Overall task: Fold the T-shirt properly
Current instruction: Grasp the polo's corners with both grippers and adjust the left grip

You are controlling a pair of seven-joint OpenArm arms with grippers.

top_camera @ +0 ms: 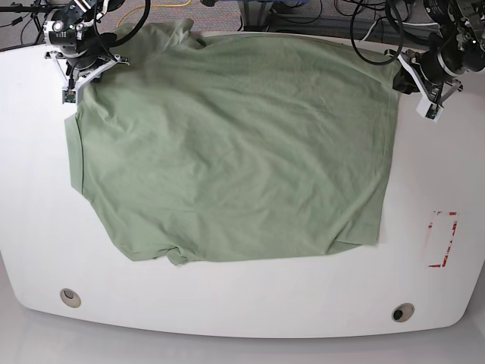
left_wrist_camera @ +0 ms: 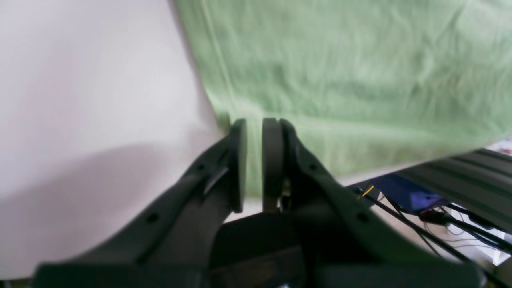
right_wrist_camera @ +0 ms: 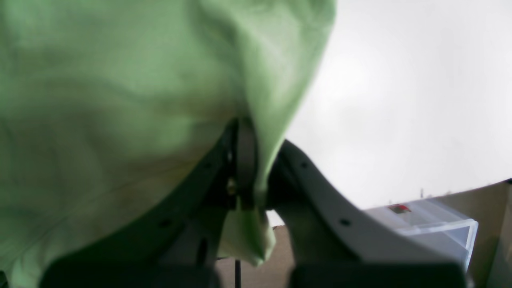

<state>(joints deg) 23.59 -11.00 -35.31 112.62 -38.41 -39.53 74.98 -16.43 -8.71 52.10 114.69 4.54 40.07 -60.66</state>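
- I see the T-shirt (top_camera: 235,144) spread flat, plain side up, across the white table (top_camera: 227,303).
- My right gripper (right_wrist_camera: 250,176) pinches a fold of cloth at the far corner.
- My left gripper (left_wrist_camera: 254,160) is nearly closed above the shirt's edge, with no cloth between its pads.

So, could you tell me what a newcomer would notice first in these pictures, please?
The green T-shirt dominates, spread wide over the white table and covering most of its middle. The two grippers sit at its far corners: the right gripper is shut on a bunch of its cloth, and the left gripper has its jaws nearly together at the shirt's edge. A red outline marks the table near the left arm's side.
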